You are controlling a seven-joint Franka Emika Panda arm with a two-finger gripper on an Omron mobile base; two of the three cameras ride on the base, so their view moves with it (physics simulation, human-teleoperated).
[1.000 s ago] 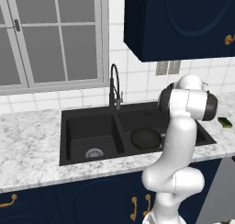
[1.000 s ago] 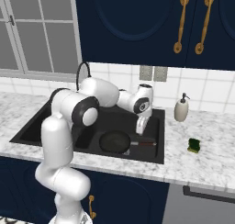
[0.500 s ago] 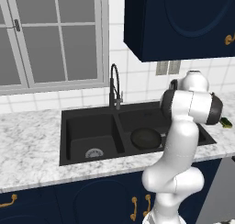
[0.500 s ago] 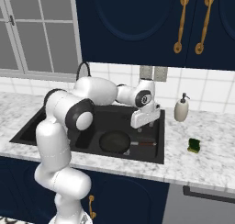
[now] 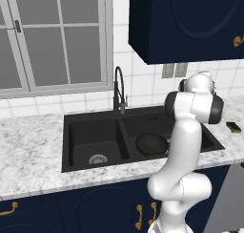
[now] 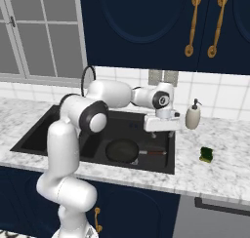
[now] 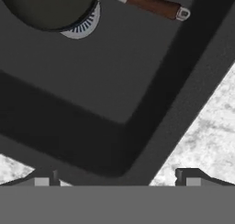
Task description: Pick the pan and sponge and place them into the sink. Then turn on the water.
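Left base view: the pan (image 5: 151, 143) lies in the sink (image 5: 95, 118)'s right basin; the sponge (image 5: 233, 127) waits on the counter (image 5: 28, 151).

Right base view: the gripper (image 6: 165, 130), jaws spread and empty, has risen and swung toward the sponge (image 6: 207, 154); the soap dispenser (image 6: 193, 116) stands close by its path.

Hand view: the pan (image 7: 50, 7) sits over the drain (image 7: 85, 28), so 1 item remains.

Arm is folded forward at the elbow, forearm extended level; gripper (image 6: 169, 133) is pointed straight down, jaws spread wide, nothing held.
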